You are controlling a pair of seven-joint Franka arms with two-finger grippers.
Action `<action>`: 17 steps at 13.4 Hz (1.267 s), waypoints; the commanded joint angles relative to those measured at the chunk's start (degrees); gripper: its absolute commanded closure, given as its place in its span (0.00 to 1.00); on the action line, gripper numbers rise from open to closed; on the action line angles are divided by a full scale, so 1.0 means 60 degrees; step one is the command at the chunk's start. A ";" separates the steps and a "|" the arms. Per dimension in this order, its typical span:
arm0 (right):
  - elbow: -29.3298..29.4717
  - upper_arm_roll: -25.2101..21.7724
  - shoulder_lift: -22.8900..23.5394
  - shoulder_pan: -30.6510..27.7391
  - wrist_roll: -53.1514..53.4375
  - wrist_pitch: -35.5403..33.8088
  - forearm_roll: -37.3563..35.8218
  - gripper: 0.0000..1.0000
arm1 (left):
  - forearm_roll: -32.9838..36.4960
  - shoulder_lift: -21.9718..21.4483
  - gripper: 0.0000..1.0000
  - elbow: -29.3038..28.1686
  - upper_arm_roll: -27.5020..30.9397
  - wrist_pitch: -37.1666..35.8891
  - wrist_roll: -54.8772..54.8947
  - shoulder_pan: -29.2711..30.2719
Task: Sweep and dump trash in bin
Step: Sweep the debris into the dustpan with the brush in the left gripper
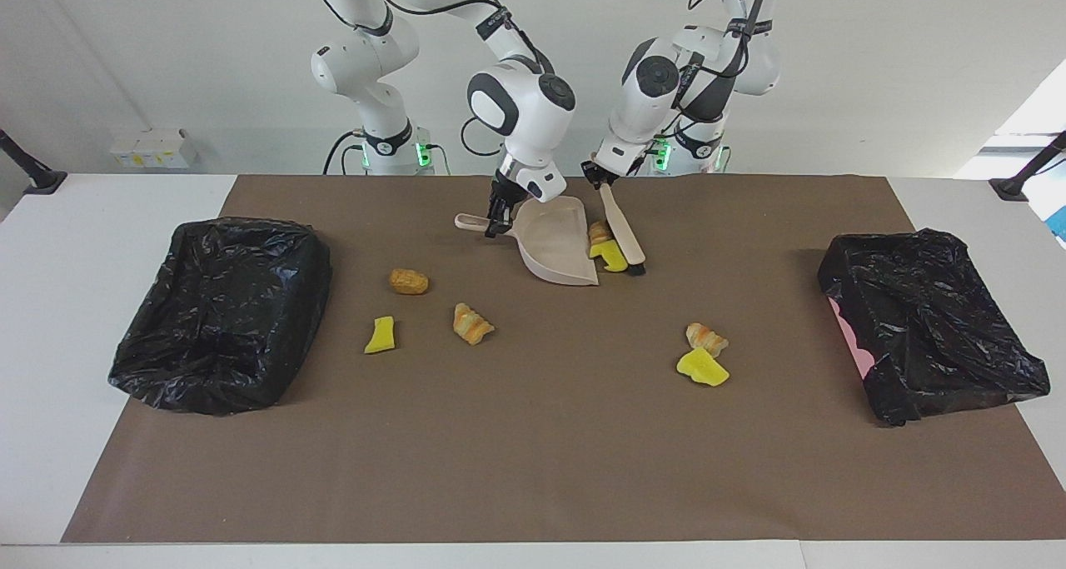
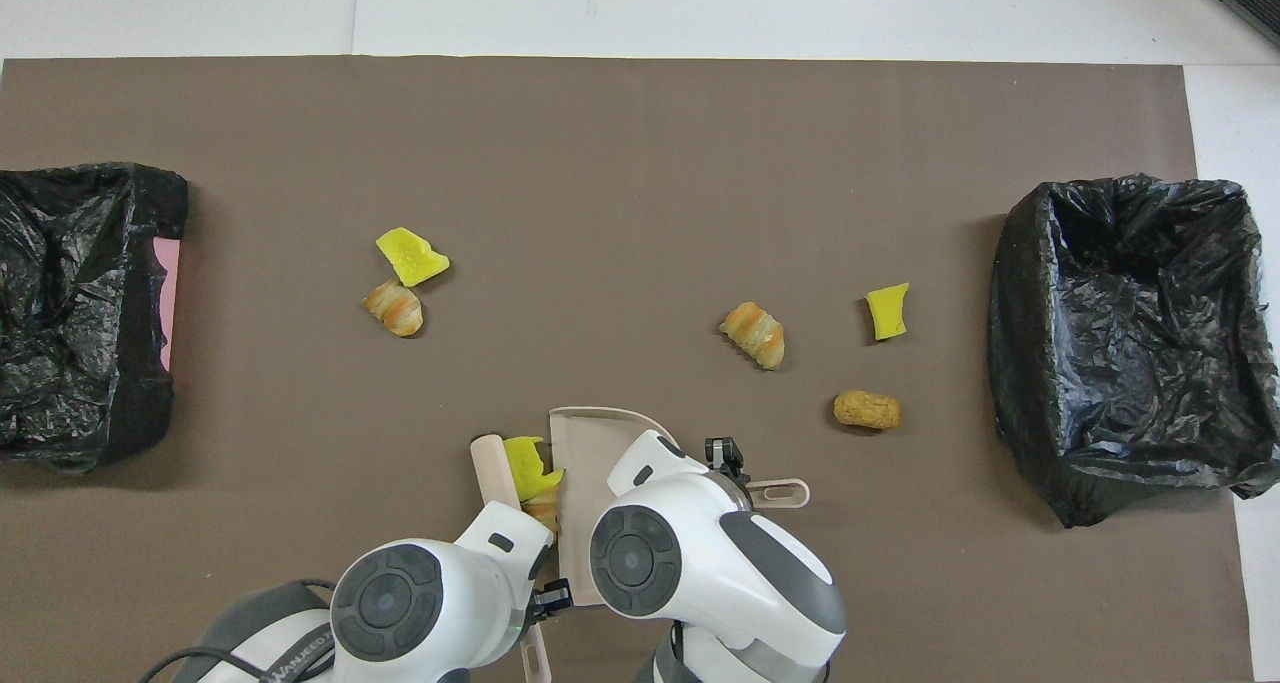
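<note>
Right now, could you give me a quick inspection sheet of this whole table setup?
Surface: brown mat over a white table.
Job's things: dustpan and brush side by side, near the robots; a yellow chunk and a bread piece lie between them at the pan's mouth. Five more scraps lie loose on the mat. A black-lined bin at the right arm's end, another bin at the left arm's end.
Clutter: nothing seen.
Grippers: right gripper shut on the dustpan's handle; left gripper shut on the brush's handle.
Cables: black cords run along both arms.
Surroundings: white wall; small white box by it.
</note>
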 commanded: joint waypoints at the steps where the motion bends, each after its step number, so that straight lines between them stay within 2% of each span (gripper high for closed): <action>1: 0.0280 0.0023 0.0196 0.0002 0.0247 -0.0105 -0.0033 1.00 | -0.0261 0.0520 1.00 0.0208 0.0128 0.0624 0.0404 -0.0681; 5: 0.0514 0.0023 0.0313 -0.0013 0.0350 -0.0222 -0.0047 1.00 | -0.0261 0.0886 1.00 0.1028 0.0142 0.0303 0.0493 -0.0916; 8: 0.0558 0.0008 0.0328 -0.0042 0.0539 -0.0310 -0.0062 1.00 | -0.0261 0.0784 1.00 0.1643 0.0274 -0.0733 0.0915 -0.0639; 11: 0.0573 0.0008 0.0342 -0.0144 0.0585 -0.0208 -0.0091 1.00 | -0.0174 0.0784 1.00 0.2157 0.0289 -0.2097 0.1620 0.0167; 13: 0.0704 0.0008 0.0371 -0.0305 0.0570 -0.0179 -0.0164 1.00 | 0.0132 0.0828 1.00 0.2173 0.0333 -0.2130 0.1839 0.0575; 15: 0.1230 0.0008 0.0678 -0.0349 0.0526 -0.0266 -0.0194 1.00 | 0.1330 0.0988 1.00 0.2362 0.0332 -0.2027 0.2335 0.1088; 17: 0.1713 -0.0007 0.1014 -0.0496 0.0584 -0.0179 -0.0019 1.00 | 0.1876 0.1455 1.00 0.2829 0.0333 -0.1954 0.3664 0.2023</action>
